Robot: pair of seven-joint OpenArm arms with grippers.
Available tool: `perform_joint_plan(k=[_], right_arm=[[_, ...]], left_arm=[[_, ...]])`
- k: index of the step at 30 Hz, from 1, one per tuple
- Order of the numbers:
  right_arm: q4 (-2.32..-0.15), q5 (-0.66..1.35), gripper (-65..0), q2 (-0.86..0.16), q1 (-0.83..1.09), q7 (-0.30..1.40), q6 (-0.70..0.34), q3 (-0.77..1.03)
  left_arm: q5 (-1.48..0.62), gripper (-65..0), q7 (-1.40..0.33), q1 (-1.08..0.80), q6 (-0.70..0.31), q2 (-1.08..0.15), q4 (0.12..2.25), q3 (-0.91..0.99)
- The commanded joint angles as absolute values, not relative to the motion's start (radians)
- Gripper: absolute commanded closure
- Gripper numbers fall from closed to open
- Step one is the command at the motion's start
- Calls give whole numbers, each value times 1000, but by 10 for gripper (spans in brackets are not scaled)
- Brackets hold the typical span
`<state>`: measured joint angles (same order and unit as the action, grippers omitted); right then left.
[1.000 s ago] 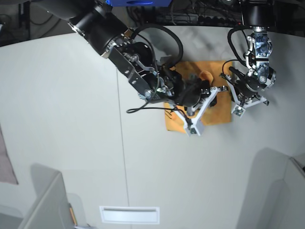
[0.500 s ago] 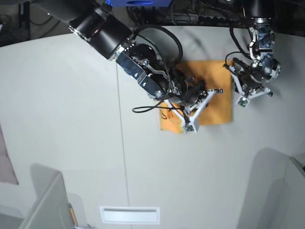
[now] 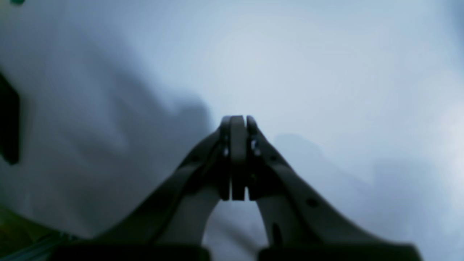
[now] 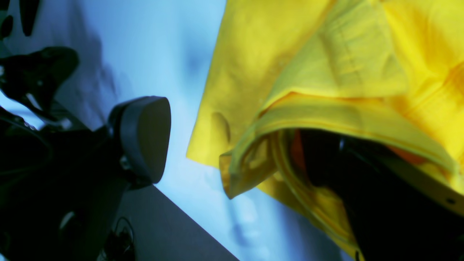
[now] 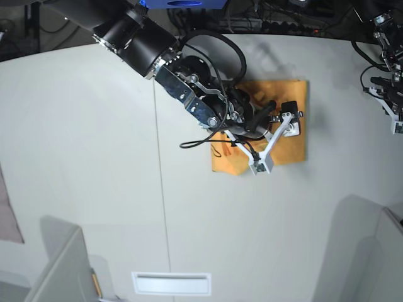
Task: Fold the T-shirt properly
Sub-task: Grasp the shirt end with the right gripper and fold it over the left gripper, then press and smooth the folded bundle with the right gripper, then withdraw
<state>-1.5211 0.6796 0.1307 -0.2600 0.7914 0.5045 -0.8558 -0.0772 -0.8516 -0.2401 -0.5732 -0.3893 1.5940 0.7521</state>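
Base view: from high overhead, facing straight down, far enough to take in most of the white table [image 5: 82,157], both arms and the folded T-shirt [image 5: 296,141].

Left wrist view: from behind the left gripper [image 3: 238,121], facing along its pressed-together jaws, well above the table [image 3: 290,54], blurred.

Right wrist view: from behind the right gripper [image 4: 261,145], very close, facing past a dark finger pad [image 4: 145,136] onto the T-shirt [image 4: 326,65].

Shared between base and right wrist views: the T-shirt and the right gripper [image 5: 277,141]. Shared between base and left wrist views: the left gripper [image 5: 398,119] and bare table.
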Motion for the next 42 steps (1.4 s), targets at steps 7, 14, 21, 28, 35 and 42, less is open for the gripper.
perform_joint_plan(k=[7, 14, 21, 28, 35, 42], right_arm=[[-1534, 697, -503, 150, -346, 685, 493, -1044], [-1509, 969, -503, 150, -522, 550, 486, -1216], [-1695, 1006, -438, 67, -604, 630, 522, -1144], [-1781, 1007, 0, -113, -538, 822, 558, -885], [-1774, 937, 0, -205, -395, 840, 558, -791], [-1656, 832, 0, -145, -340, 840, 556, -797]], left_arm=[[-77, 0, -837, -236, -567, -414, 1610, 866], [-77, 0, -837, -236, -567, -414, 1610, 926], [-79, 0, -837, -229, -567, -429, 1610, 949], [-79, 0, -837, -234, -568, -426, 1610, 1007], [-79, 0, -837, -234, -568, -426, 1612, 1018], [-79, 0, -837, -234, -568, -423, 1612, 1018]])
